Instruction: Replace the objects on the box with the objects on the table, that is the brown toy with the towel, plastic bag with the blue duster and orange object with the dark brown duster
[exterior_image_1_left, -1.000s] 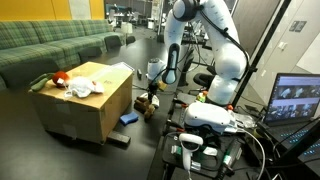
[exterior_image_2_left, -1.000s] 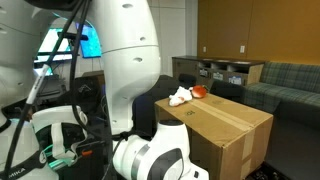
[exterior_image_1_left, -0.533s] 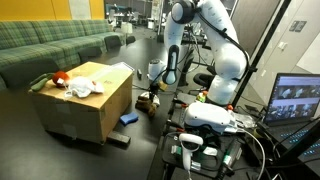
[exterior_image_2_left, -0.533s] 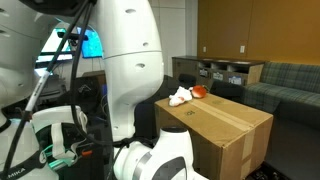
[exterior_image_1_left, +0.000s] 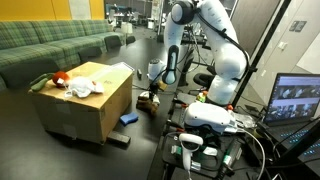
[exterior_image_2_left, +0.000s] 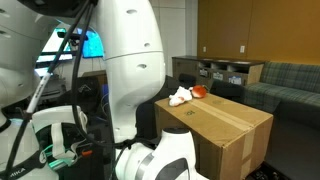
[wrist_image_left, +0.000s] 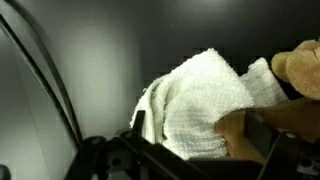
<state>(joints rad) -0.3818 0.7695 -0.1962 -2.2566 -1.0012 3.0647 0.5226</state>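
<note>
A cardboard box (exterior_image_1_left: 95, 110) carries an orange object (exterior_image_1_left: 59, 77) and a white plastic bag (exterior_image_1_left: 83, 88); both also show in an exterior view (exterior_image_2_left: 199, 91) (exterior_image_2_left: 180, 97). My gripper (exterior_image_1_left: 152, 88) hangs low beside the box, just above the brown toy (exterior_image_1_left: 150, 103). In the wrist view the white towel (wrist_image_left: 195, 100) lies under the gripper (wrist_image_left: 200, 140), with the brown toy (wrist_image_left: 295, 65) touching its right side. The fingers stand apart, around the towel and part of the toy. A blue duster (exterior_image_1_left: 128, 118) and a dark brown duster (exterior_image_1_left: 118, 140) lie by the box's foot.
A green sofa (exterior_image_1_left: 50, 45) stands behind the box. The robot's base, cables and a lit monitor (exterior_image_1_left: 298, 98) fill the side by the arm. Shelves (exterior_image_2_left: 225, 72) stand beyond the box. A pale flat sheet (exterior_image_1_left: 120, 68) lies on the box's far corner.
The arm has turned slightly near its base. The gripper stays low over the toy and towel; nothing was taken or let go.
</note>
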